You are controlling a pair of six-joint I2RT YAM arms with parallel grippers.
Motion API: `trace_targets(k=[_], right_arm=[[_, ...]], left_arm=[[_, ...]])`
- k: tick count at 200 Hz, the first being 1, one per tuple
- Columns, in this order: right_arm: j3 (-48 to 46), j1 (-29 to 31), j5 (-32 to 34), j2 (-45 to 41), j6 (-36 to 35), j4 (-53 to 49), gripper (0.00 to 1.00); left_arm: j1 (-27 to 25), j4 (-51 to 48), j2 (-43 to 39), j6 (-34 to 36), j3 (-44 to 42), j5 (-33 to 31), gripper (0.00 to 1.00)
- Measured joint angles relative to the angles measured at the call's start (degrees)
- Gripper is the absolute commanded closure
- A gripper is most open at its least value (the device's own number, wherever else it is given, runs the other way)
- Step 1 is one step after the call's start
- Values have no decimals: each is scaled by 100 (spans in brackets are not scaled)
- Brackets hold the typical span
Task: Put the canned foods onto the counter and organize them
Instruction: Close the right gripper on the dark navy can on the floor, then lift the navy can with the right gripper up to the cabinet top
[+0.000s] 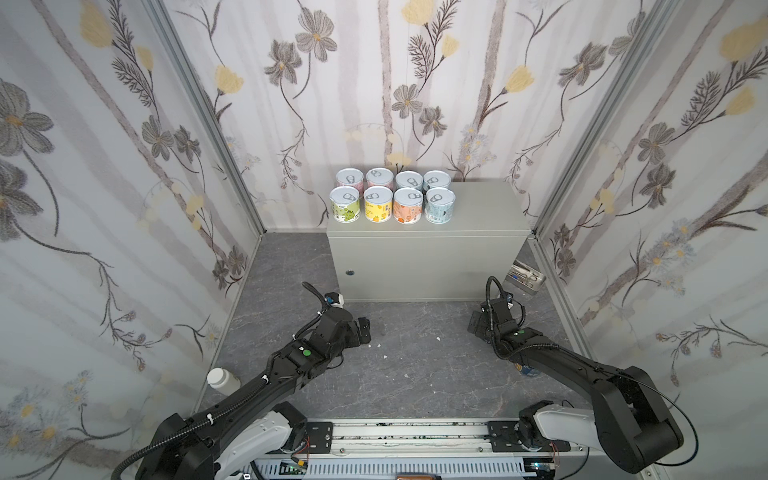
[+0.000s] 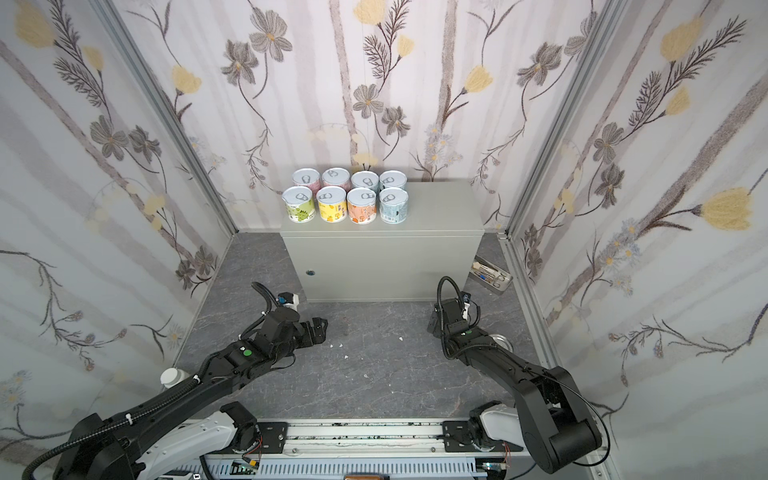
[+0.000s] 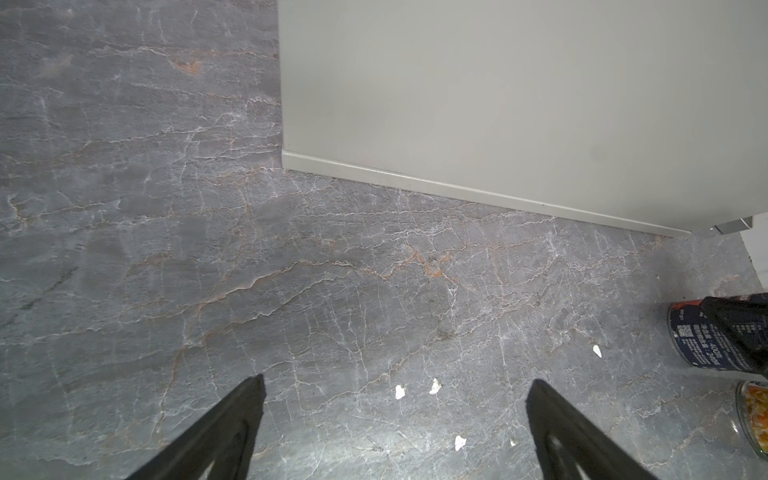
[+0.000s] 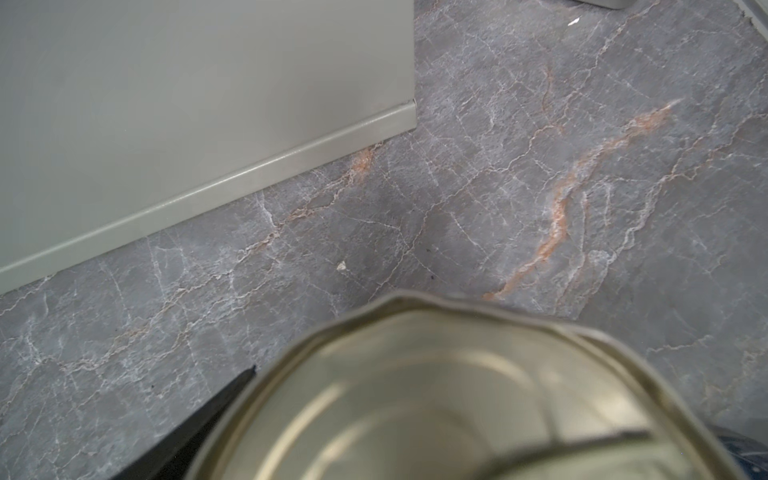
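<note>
Two tall cans, mostly hidden in the top views, are shown by the wrist cameras. In the left wrist view a dark navy can (image 3: pixel 692 338) stands behind a finger of the right gripper (image 1: pixel 478 327), and a second can (image 3: pixel 753 415) stands just beside it. In the right wrist view a silver can top (image 4: pixel 436 395) is seen close under the widely parted jaws, just beside one finger (image 4: pixel 199 428); contact cannot be told. The left gripper (image 3: pixel 398 379) is spread wide over bare floor (image 3: pixel 166 208), with nothing held. Ahead of both jaws, eight short cans (image 1: pixel 409 195) are borne on the counter (image 1: pixel 486 208) in two rows of four. Beyond the right jaws, utensils lie in a metal tray (image 2: pixel 494 289).
</note>
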Motion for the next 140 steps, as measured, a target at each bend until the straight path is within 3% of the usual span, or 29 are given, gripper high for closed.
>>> trace_targets(k=[46,140], right_arm=[[0,17,81,236,87,431,1],[13,138,352,341,122,542,19]], left_arm=[[4,81,22,4,-7,2,0],[15,98,22,17,-17,2,0]])
